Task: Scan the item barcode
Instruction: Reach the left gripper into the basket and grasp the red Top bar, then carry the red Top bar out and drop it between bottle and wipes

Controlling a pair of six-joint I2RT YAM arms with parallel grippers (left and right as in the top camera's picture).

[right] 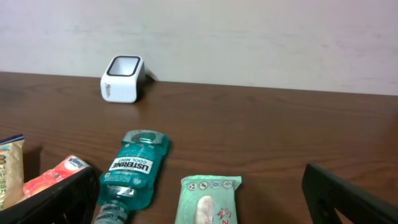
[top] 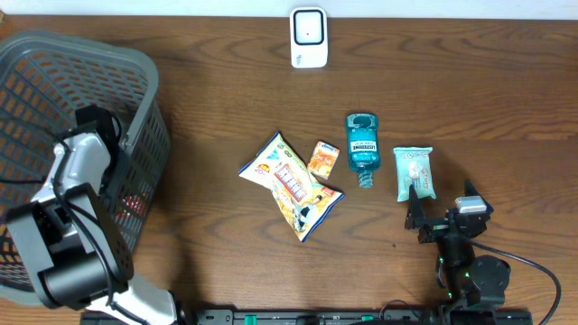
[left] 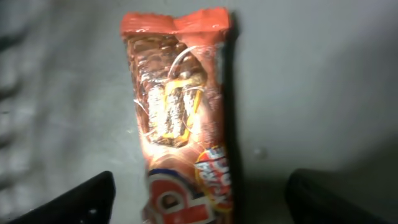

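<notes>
Brown counter from overhead: scanner at far edge, basket at left edge. Left wrist: left jaws wide, snack free on basket floor; best lift straight up, clear of it. Right wrist: right jaws spread, empty.

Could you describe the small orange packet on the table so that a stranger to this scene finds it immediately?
Look at the items in the middle of the brown table. The orange packet lies between the large yellow snack bag and the teal mouthwash bottle. It is the smallest there, squarish and mostly orange.
</notes>
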